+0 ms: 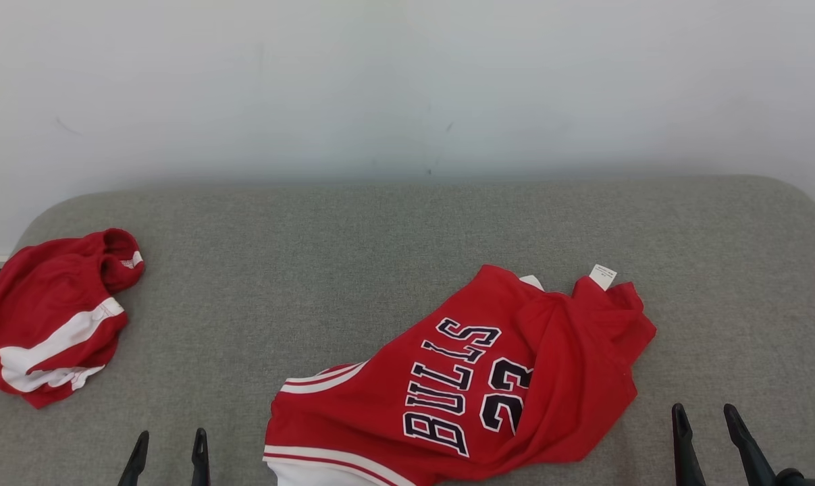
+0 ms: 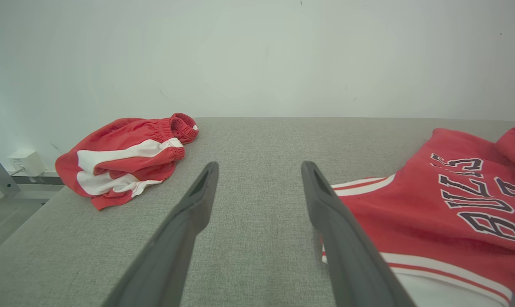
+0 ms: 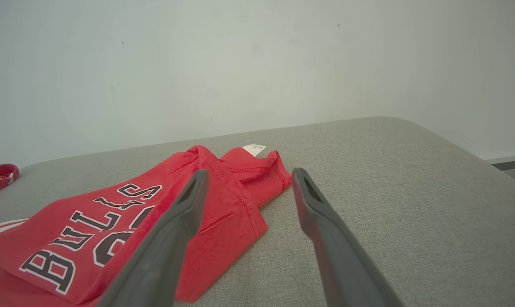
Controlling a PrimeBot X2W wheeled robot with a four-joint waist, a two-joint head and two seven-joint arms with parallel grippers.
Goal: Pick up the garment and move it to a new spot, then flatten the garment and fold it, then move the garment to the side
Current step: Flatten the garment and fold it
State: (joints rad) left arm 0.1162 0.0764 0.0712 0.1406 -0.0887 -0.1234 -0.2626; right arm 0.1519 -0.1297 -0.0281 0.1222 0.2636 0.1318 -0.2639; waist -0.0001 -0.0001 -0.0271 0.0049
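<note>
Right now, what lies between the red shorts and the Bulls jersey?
Bare grey cushion separates the shorts from the jersey, clearest in the head view; the left gripper, jaws open, sits at that gap's near edge.

Left gripper (image 1: 171, 437) and right gripper (image 1: 704, 410) stood at the lower left and lower right of the head view. Each held its two long dark fingers (image 1: 681, 442) spread wide apart, tips pointing up that view, with nothing gripped between them.
</note>
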